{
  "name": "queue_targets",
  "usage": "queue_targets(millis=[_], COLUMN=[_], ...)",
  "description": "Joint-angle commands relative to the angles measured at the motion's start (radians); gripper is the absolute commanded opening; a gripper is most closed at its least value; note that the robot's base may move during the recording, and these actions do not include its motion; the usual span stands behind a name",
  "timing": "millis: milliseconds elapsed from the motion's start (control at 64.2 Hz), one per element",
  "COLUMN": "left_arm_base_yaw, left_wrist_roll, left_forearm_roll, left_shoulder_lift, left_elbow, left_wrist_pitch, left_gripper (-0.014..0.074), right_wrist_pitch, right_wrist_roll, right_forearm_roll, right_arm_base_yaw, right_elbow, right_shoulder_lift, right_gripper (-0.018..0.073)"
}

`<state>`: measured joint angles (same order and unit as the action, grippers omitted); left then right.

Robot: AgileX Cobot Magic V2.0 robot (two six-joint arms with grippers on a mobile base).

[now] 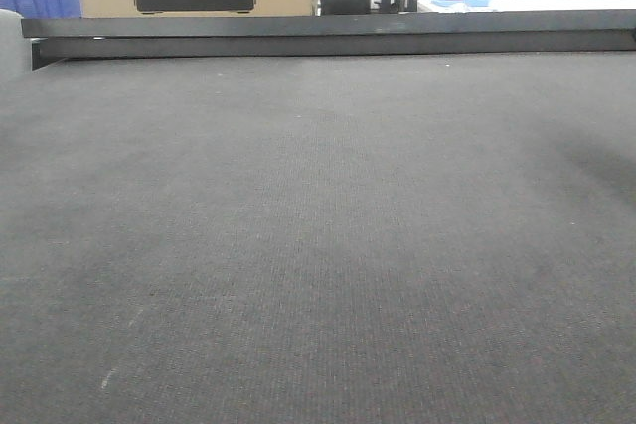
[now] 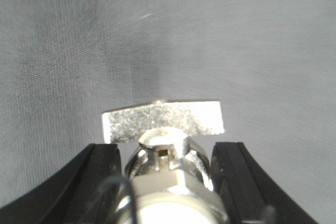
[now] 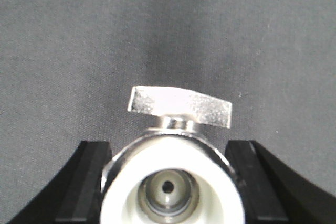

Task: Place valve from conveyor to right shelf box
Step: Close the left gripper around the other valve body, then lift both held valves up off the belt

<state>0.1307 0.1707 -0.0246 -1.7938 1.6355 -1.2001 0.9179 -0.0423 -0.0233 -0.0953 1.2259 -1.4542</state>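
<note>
My left hand (image 2: pixel 168 153) grips one silvery metal hex-nut valve (image 2: pixel 165 179) and my right hand (image 3: pixel 168 148) a white-capped twin (image 3: pixel 170 161), both over the dark grey woven table (image 1: pixel 318 245), I judge for carrying.

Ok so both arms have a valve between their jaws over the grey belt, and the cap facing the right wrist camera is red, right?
Not quite. The right wrist view shows that cap is white, not red. The rest holds: the right gripper grips the right valve and the left gripper the left valve, both over the grey belt.
</note>
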Motion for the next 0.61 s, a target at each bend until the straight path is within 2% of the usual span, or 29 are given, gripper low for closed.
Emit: queue_targets(millis=[0, 93, 312, 592], left_arm_base_yaw=[-0.035, -0.066, -0.115, -0.117], left_wrist_roll=[-0.038, -0.069, -0.077, -0.077], left_forearm_roll=[0.016, 0.036, 0.011, 0.007], left_shoulder_lift=[0.079, 0.148, 0.346, 0.628], left_elbow=[-0.029, -0.098, -0.314, -0.519], left_wrist_pitch=[0.014, 0.063, 0.253, 0.41], left_gripper=[-0.0111, -0.0111, -0.0111, -0.0111], right_wrist_pitch=[-0.039, -0.051, -0.071, -0.116], right_wrist_roll=[-0.001, -0.001, -0.001, -0.001], right_forearm_roll=[0.008, 0.006, -0.001, -0.008], right_arm_base_yaw=[0.001, 0.001, 0.001, 0.001], right_elbow=[0.005, -0.022, -0.122, -0.165], right_shoulder_lift=[0.02, 0.023, 0.023, 0.139], right_gripper=[-0.0153, -0.0153, -0.0153, -0.0153])
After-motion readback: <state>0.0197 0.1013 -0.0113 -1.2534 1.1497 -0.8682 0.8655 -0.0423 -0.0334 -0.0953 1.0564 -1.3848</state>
